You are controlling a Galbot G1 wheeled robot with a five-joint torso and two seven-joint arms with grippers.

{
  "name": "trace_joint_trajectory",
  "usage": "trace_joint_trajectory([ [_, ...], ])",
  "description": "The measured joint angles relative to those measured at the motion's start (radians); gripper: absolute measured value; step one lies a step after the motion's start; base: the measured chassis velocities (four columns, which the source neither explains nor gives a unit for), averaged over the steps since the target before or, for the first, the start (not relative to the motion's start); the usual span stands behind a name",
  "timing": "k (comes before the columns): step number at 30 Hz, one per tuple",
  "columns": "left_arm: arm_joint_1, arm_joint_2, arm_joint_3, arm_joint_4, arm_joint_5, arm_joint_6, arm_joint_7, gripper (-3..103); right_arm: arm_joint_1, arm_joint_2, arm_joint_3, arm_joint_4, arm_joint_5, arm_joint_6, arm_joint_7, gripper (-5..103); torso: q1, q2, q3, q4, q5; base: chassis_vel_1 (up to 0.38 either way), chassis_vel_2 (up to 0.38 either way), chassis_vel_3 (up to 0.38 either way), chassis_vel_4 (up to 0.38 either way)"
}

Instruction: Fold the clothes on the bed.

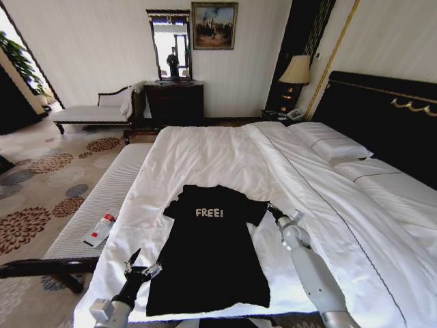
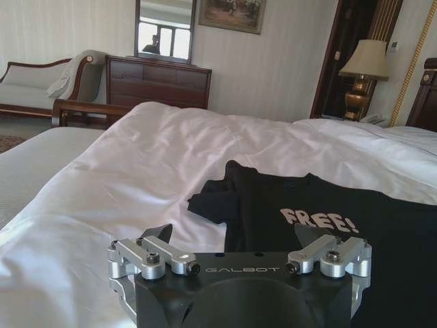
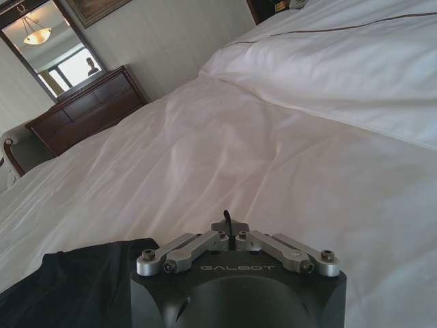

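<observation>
— On the near end of the bed (image 1: 225, 154), what's that dark thing?

— That's the T-shirt (image 1: 208, 256): black, soft, short-sleeved, lying flat on the white duvet with small pale "FREE!" lettering across the chest. One sleeve looks tucked or bunched in at the side.

— Which way does it lie?

— Lengthwise along the bed. The collar points toward the far wall with the dresser (image 1: 174, 102), and the hem lies at the foot end, closest to the robot.

— And the grippers?

— The left gripper (image 1: 141, 268) sits low at the shirt's left edge near the hem, fingers spread apart, gripping nothing; whether it touches the fabric I can't tell. The right gripper (image 1: 275, 210) is just beside the right sleeve, over the white duvet. From the right wrist view its fingers (image 3: 227, 220) are drawn together to a point, with a bit of the black sleeve's edge between them.

— Anything else nearby?

— A plastic bottle (image 1: 100, 229) lies on the striped bench (image 1: 95, 208) alongside the bed.
</observation>
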Motion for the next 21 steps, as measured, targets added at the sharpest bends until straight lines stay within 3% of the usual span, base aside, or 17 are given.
trace_joint_trajectory([
  [21, 0.0, -0.012, -0.005, 0.002, -0.007, -0.001, 0.003, 100, -0.005, -0.011, -0.026, 0.054, -0.029, 0.005, 0.003, 0, 0.0, 0.0, 0.0, -0.0001, -0.0001, 0.0, 0.0, 0.0, 0.0],
])
